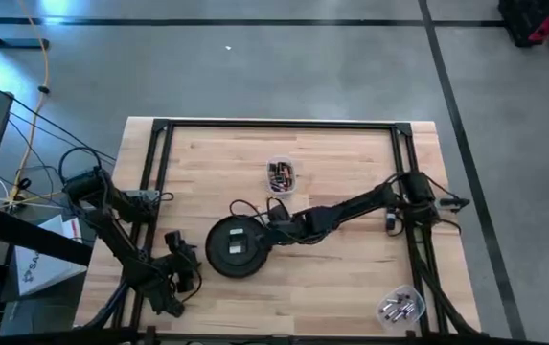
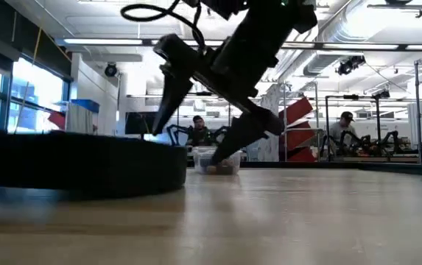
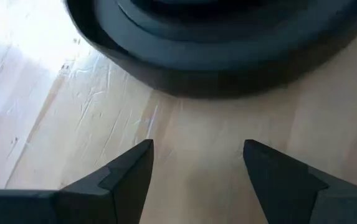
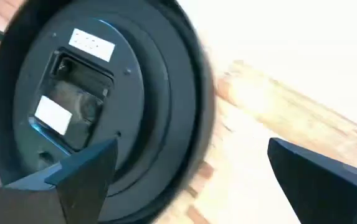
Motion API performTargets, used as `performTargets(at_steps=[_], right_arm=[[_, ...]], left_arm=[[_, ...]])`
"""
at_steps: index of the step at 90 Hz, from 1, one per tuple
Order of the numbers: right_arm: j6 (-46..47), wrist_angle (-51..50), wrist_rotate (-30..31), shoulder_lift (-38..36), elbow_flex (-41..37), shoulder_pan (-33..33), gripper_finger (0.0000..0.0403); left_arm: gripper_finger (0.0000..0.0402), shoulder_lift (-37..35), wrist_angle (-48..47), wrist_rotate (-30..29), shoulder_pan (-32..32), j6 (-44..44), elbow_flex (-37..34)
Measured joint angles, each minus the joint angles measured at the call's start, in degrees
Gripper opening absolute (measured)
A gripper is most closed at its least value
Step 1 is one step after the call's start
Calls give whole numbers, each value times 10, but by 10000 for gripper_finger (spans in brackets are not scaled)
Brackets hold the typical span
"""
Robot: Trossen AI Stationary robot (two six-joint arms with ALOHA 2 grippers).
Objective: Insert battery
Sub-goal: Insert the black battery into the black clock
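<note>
A round black device (image 1: 237, 246) lies flat on the wooden table, back side up. Its rectangular battery compartment (image 4: 73, 93) shows in the right wrist view, with white labels beside it. My right gripper (image 1: 266, 222) hovers open at the device's far right rim, with nothing between its fingers. Its two fingers (image 2: 170, 103) stand spread and slanting down in the low view. My left gripper (image 1: 186, 261) waits open just left of the device, low over the table, with the device's rim (image 3: 215, 68) ahead of it. A small clear tub of batteries (image 1: 281, 174) stands on the table beyond the device.
A second clear tub (image 1: 400, 307) with silvery pieces sits at the near right corner. A black frame (image 1: 274, 125) runs around the table's edges. Bare wood lies between the device and the right arm's base (image 1: 413, 196). People sit in the room behind (image 2: 196, 129).
</note>
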Motion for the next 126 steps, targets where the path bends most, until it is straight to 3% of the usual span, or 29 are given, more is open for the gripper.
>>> performTargets(at_steps=[20, 38, 53, 61, 76, 110, 126], right_arm=[[-129, -24, -4, -29, 44, -57, 381], [-263, -195, 7, -32, 158, -125, 369], [-368, -256, -10, -30, 176, -186, 334], [-424, -255, -44, -30, 164, -208, 314], [-454, -252, -50, -29, 136, -241, 280], [-514, -138, -81, -29, 81, -253, 203], [-530, -93, -75, -29, 79, -249, 176]], left_arm=[[231, 0, 1, -32, 0, -10, 0], [231, 0, 57, -72, 5, -16, -23], [231, 0, 151, -124, 19, -8, -67], [231, 0, 191, -160, 34, 5, -86], [231, 0, 195, -206, 64, 7, -103], [231, 0, 193, -206, 147, 85, -103], [231, -8, 196, -171, 191, 129, -103]])
